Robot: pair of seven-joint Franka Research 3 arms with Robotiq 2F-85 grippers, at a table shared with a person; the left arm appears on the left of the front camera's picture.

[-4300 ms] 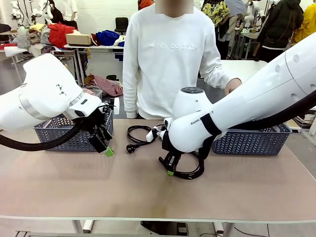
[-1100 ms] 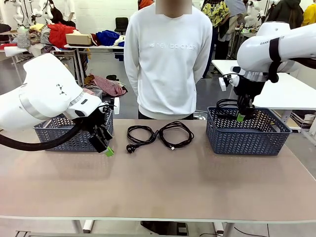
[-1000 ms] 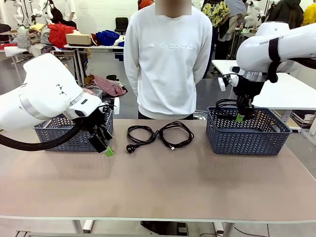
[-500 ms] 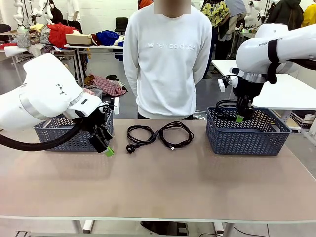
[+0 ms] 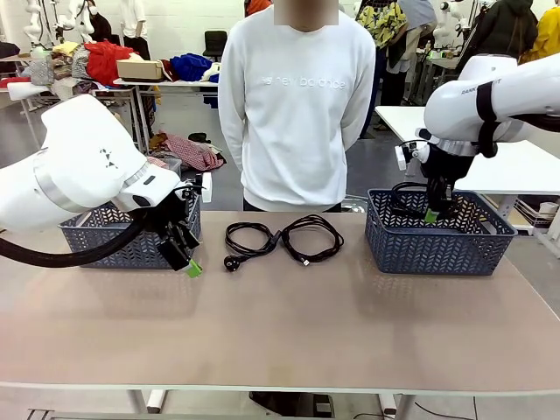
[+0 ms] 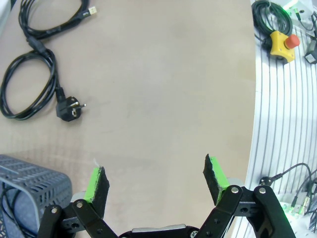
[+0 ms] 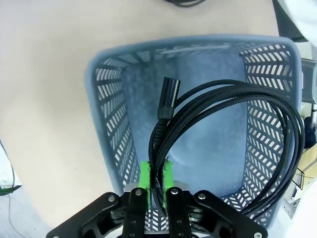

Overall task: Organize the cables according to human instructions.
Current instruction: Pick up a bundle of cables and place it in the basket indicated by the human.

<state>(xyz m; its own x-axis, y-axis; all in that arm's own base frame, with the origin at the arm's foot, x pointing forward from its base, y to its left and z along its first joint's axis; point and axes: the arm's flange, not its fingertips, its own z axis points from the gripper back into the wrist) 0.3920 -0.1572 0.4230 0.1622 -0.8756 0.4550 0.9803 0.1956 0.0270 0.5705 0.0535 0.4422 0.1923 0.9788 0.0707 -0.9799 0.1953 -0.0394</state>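
Observation:
My right gripper (image 5: 430, 213) is shut on a coiled black cable (image 5: 404, 194) and holds it hanging into the right blue basket (image 5: 437, 249). The right wrist view looks straight down at this: the green pads (image 7: 144, 182) pinch the cable (image 7: 233, 114) above the basket floor (image 7: 106, 124). Two more cables lie on the table between the baskets, one with a round plug (image 5: 248, 238) and one looped beside it (image 5: 311, 236). My left gripper (image 5: 187, 259) hovers open and empty left of them. In the left wrist view, the plugged cable (image 6: 29, 84) lies ahead of that gripper (image 6: 156, 181).
A second blue basket (image 5: 105, 236) stands at the table's left rear; its corner (image 6: 29, 181) shows a cord inside. A person (image 5: 297, 105) stands at the far edge behind the cables. A yellow stop button (image 6: 282, 42) sits beyond the table's edge.
My right arm lifted the cable off the table's middle and carried it over the right basket; in the last second it shifted slightly right and lower. The left arm stayed still.

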